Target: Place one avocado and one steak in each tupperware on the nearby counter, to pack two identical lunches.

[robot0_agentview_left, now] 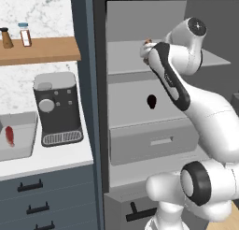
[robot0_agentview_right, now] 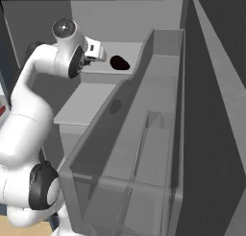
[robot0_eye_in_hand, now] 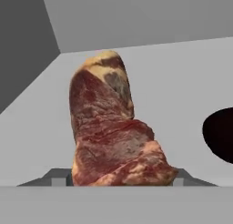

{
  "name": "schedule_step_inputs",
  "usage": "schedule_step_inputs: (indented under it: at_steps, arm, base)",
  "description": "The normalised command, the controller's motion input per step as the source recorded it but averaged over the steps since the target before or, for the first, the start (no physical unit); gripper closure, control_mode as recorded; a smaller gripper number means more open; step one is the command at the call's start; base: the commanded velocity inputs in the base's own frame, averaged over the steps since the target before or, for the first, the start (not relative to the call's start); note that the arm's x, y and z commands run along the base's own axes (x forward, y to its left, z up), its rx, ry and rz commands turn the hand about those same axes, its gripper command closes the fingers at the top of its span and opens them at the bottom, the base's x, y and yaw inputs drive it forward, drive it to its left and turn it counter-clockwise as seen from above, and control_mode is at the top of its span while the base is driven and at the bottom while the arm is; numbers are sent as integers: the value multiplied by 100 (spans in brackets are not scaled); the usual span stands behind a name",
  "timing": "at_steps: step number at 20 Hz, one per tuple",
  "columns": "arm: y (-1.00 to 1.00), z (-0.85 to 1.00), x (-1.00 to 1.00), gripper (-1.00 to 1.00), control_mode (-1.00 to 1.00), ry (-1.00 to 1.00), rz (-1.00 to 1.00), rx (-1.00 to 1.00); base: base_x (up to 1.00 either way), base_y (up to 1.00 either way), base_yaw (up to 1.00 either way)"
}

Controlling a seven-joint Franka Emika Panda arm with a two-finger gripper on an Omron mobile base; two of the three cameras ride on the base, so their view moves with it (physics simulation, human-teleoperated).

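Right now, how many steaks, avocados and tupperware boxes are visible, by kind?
Red raw steak pieces: 2
Near-black egg-shaped avocados: 2
Light grey plastic tupperware boxes: 1
Total: 5

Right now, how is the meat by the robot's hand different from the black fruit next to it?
The steak is red-brown, marbled and lumpy; the avocado is plain black and smooth. The steak stands tall between the fingers; the avocado lies rounded, apart and untouched. The steak fills the hand view's middle, while the avocado sits at its edge. Only the avocado rests on the grey fridge shelf.
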Motion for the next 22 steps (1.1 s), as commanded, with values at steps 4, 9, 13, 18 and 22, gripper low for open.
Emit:
schedule_step_inputs:
  at_steps: [4, 9, 13, 18, 22]
  arm:
    - [-21, -9, -100, 100, -100, -12, -3, 1]
    - [-14, -7, -100, 100, -100, 0, -8, 0]
    - [0, 0, -100, 100, -100, 12, -8, 0]
    - [0, -21, -100, 100, -100, 24, -7, 0]
    - [4, -52, -100, 100, -100, 8, 4, 0]
  base:
    - [0, 0, 0]
    - [0, 0, 0]
    - [0, 0, 0]
    - [0, 0, 0]
    - [0, 0, 0]
